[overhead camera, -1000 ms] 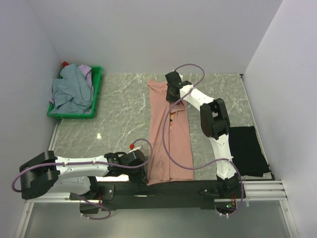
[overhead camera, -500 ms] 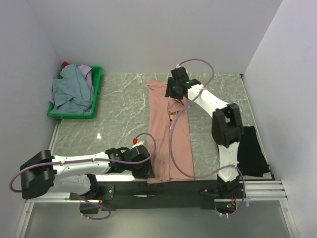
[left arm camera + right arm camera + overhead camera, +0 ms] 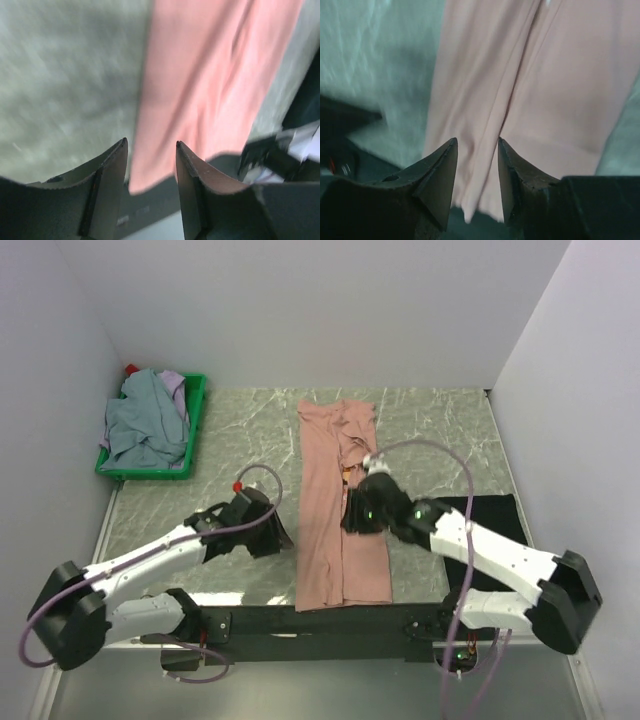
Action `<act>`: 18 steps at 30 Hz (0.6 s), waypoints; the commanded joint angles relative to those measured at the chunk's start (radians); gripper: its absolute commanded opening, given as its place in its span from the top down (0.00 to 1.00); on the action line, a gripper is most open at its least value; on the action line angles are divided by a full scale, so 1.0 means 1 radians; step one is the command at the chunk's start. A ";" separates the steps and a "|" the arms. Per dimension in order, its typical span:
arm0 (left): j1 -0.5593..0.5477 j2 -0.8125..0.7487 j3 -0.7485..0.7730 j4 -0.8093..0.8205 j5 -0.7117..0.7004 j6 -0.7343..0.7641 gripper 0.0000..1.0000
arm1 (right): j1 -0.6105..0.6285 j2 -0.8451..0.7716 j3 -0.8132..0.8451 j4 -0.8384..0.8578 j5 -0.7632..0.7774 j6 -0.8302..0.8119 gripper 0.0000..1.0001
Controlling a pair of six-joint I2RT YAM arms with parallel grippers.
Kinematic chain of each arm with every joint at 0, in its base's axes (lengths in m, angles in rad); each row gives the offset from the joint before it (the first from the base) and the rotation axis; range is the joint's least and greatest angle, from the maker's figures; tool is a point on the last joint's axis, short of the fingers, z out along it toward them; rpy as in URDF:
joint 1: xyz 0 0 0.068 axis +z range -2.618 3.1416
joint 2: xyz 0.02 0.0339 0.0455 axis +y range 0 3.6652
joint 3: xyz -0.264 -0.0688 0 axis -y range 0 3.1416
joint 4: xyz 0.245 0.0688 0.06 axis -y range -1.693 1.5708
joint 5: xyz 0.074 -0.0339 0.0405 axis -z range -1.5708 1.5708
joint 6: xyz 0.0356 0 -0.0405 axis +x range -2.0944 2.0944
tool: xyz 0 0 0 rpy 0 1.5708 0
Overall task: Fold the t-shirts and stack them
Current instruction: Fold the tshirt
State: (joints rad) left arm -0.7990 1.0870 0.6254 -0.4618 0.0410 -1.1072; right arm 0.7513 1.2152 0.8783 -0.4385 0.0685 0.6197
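From above, a salmon-pink cloth t-shirt (image 3: 335, 500) lies folded into a long narrow strip down the middle of the grey-green marble-patterned worktop (image 3: 240, 440), its far end near the back wall and its near end at the black rail by the arm bases. A small orange-yellow print shows near the strip's centre fold. The left end effector (image 3: 278, 538) hangs over bare worktop just beside the strip's left edge. The right end effector (image 3: 352, 515) is above the middle of the strip. A folded black cloth t-shirt (image 3: 495, 510) lies flat at the right side of the worktop, partly covered by the right arm. At the far left corner, a green plastic crate (image 3: 142, 474) holds a crumpled grey-blue cloth t-shirt (image 3: 145, 425) with a lavender cloth t-shirt (image 3: 176, 386) bunched behind it.

In the left wrist view, the left end effector (image 3: 151, 142) has its two dark fingers (image 3: 107, 175) spread apart with nothing between them. The salmon-pink cloth t-shirt (image 3: 210, 75) lies beyond them, with worktop to its left. The picture is blurred.

In the right wrist view, the right end effector (image 3: 477, 142) likewise stands parted and empty. Its fingers (image 3: 437, 175) sit over the salmon-pink cloth t-shirt (image 3: 520, 75), whose lengthwise folds run away from the camera.
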 commanded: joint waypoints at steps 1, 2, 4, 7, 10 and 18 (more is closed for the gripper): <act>0.115 0.089 0.071 0.110 0.078 0.147 0.51 | 0.133 -0.112 -0.134 -0.037 0.072 0.164 0.55; 0.139 0.123 0.089 0.121 0.085 0.162 0.51 | 0.172 -0.126 -0.153 -0.048 0.085 0.191 0.55; 0.187 0.227 0.154 0.170 0.082 0.197 0.48 | 0.259 -0.150 -0.185 -0.080 0.114 0.254 0.55; 0.250 0.382 0.249 0.234 0.083 0.236 0.42 | 0.347 -0.148 -0.203 -0.071 0.116 0.305 0.54; 0.322 0.537 0.379 0.247 0.077 0.263 0.41 | 0.405 -0.102 -0.203 -0.065 0.123 0.337 0.53; 0.443 0.909 0.759 0.348 0.249 0.383 0.35 | 0.424 -0.155 -0.225 -0.120 0.229 0.382 0.52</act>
State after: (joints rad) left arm -0.3706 1.8973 1.2514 -0.1825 0.1791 -0.8158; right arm 1.1778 1.1130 0.6506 -0.5247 0.1947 0.9596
